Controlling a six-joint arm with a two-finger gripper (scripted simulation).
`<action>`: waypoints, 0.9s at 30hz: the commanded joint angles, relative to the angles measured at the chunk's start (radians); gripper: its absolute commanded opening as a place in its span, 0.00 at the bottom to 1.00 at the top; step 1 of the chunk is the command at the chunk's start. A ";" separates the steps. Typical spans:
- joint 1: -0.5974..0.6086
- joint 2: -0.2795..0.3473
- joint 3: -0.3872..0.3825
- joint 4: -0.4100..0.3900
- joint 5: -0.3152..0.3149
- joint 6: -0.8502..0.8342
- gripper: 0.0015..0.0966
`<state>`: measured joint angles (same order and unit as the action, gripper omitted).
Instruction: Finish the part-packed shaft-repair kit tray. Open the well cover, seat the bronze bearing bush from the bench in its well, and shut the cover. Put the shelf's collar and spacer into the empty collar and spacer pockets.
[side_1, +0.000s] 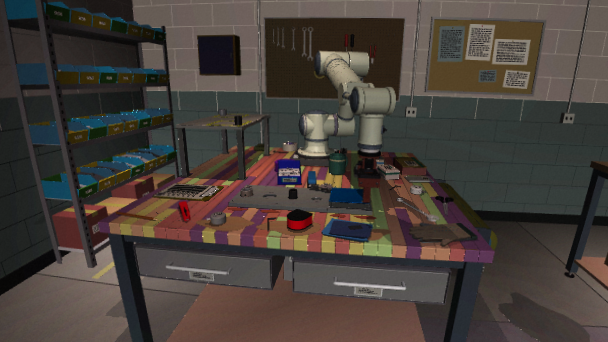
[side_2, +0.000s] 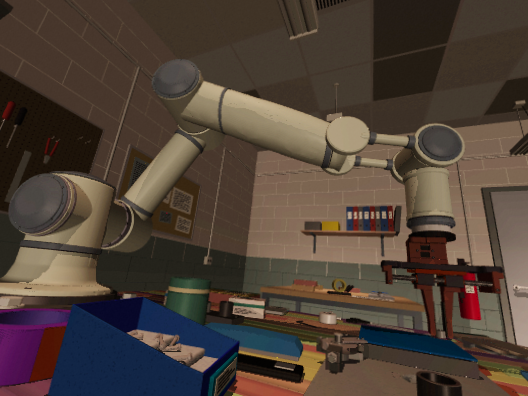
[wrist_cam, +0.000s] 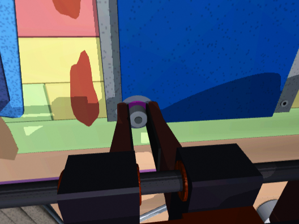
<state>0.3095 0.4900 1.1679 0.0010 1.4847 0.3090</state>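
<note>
My gripper reaches down at the right end of the grey kit tray, closed on the small grey knob at the edge of the blue well cover. The cover lies flat over its well. From the second side camera the gripper stands just past the cover. A bronze-grey bush sits on the bench in front of the tray. A dark cylinder stands in the tray.
A blue bin of parts and a green can stand near the arm's base. A red-and-black roll, a blue pad, a wrench and gloves lie at the bench's front.
</note>
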 joint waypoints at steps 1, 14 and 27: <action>-0.001 -0.001 -0.001 -0.001 -0.001 0.000 0.15; -0.001 -0.001 -0.001 -0.001 -0.001 0.000 0.32; -0.001 -0.001 -0.001 -0.001 -0.001 0.000 0.32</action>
<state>0.3090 0.4905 1.1680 0.0000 1.4836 0.3090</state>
